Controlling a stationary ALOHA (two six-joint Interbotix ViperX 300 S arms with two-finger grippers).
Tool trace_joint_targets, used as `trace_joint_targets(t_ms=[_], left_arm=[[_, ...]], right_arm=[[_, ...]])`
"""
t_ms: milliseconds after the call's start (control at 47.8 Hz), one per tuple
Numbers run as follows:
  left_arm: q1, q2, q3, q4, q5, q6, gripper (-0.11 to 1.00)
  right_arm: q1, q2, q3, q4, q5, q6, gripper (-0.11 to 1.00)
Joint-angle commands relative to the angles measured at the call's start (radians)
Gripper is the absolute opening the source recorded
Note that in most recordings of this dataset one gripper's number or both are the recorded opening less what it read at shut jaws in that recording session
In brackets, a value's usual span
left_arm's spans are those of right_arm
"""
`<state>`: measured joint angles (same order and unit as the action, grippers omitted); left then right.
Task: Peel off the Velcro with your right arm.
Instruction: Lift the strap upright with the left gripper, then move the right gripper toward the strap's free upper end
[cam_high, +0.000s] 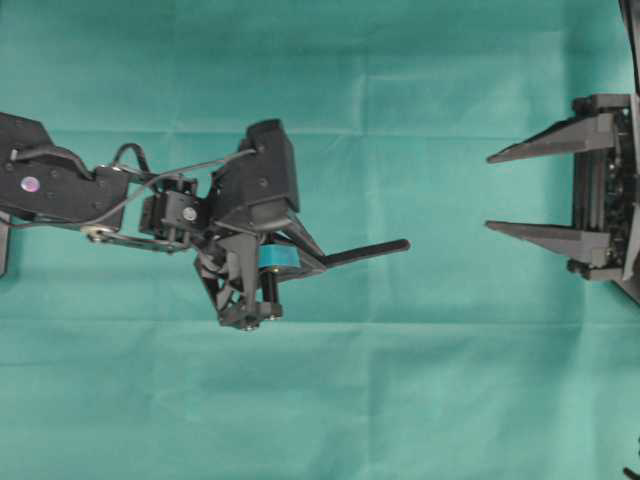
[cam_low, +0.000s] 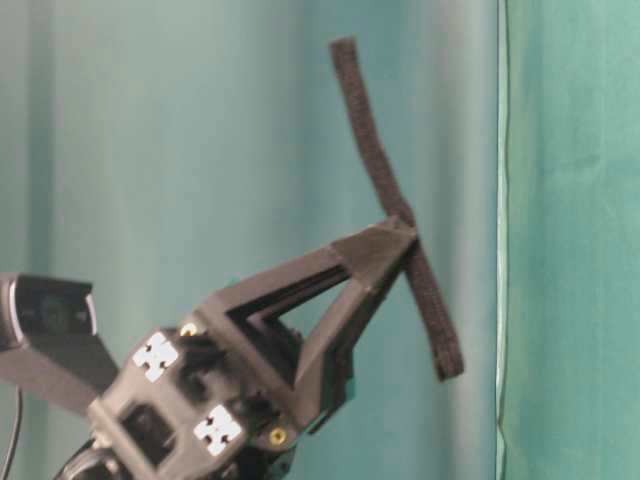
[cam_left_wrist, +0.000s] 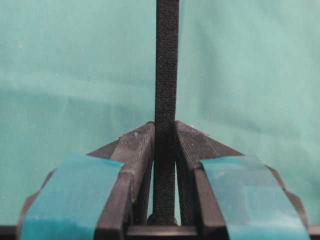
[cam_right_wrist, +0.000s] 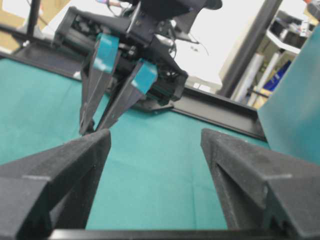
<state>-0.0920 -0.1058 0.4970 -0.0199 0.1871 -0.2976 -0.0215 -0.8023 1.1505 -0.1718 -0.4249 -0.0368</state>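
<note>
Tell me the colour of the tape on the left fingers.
Teal tape, clearest in the left wrist view.

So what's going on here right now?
The left tool is shut on the Velcro, holding it up off the green cloth with one end sticking out toward the right arm. The right tool is wide open, facing the strip across a clear gap and not touching it. No peeling has started.
</note>
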Motion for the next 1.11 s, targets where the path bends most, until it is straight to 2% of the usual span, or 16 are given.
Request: trace_joint_targets(t_ms=[0,126,209,314,460,523,628,816,1088], left_arm=[[-0.005,-0.048,0.008,-0.006,-0.041,-0.006,0.11],[-0.003,-0.089,0.061,-0.008,-0.141,-0.051,0.11],[-0.003,-0.117,0.101,-0.006,-0.221,-0.071,0.11],[-0.003,-0.152,0.156,-0.008,-0.325,-0.083,0.11],[-0.003,-0.181,0.204,-0.008,-0.434,-0.129,0.11],[-0.002,-0.186,0.219,-0.008,-0.463,-0.149,0.11],[0.000,-0.186,0.232,-0.008,-0.492,-0.166,0.11],[0.000,-0.186,0.242,-0.008,-0.508,-0.207,0.11],[0.003,-0.189,0.249,-0.006,-0.508,-0.209,0.11]], right_arm=[[-0.002,0.021,-0.041,-0.041,-0.009,-0.006,0.44],[-0.002,0.040,-0.061,-0.106,-0.014,-0.044,0.44],[-0.002,0.055,-0.071,-0.124,-0.028,-0.083,0.44],[-0.002,0.092,-0.087,-0.129,-0.051,-0.153,0.44],[-0.002,0.173,-0.126,-0.129,-0.081,-0.293,0.44],[-0.002,0.216,-0.147,-0.127,-0.092,-0.354,0.44],[-0.002,0.279,-0.184,-0.121,-0.107,-0.420,0.44],[-0.009,0.339,-0.224,-0.114,-0.126,-0.459,0.44],[-0.020,0.351,-0.221,-0.110,-0.160,-0.465,0.44]])
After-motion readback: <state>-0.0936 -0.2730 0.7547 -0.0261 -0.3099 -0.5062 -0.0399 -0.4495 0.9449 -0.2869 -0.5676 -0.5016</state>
